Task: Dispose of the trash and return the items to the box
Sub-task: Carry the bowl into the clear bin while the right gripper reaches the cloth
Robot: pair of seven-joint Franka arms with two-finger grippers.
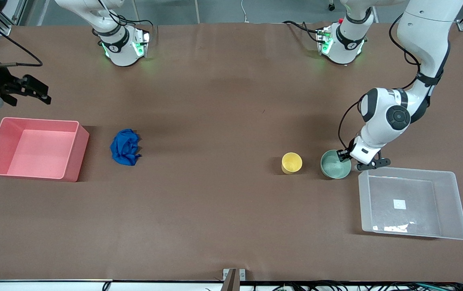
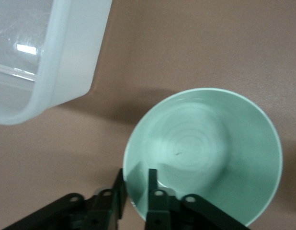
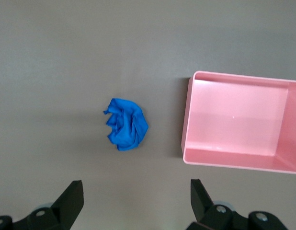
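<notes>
The pale mint-green bowl (image 1: 333,165) stands on the table beside the translucent box (image 1: 409,171), toward the right arm's end from it. My left gripper (image 1: 347,156) is closing on the bowl's rim (image 2: 210,143), one finger inside and one outside (image 2: 136,181). The yellow cup (image 1: 292,162) stands beside the bowl, on the side away from the box. The blue wad of trash (image 1: 125,147) lies beside the pink bin (image 1: 76,153). My right gripper (image 1: 44,93) hangs open and empty over the table near the pink bin; its view shows the wad (image 3: 126,123) below the open gripper (image 3: 136,191).
The box holds only its white label (image 1: 399,204); its corner shows in the left wrist view (image 2: 66,62). The pink bin (image 3: 186,120) holds nothing. The two arm bases (image 1: 124,44) stand along the table edge farthest from the front camera.
</notes>
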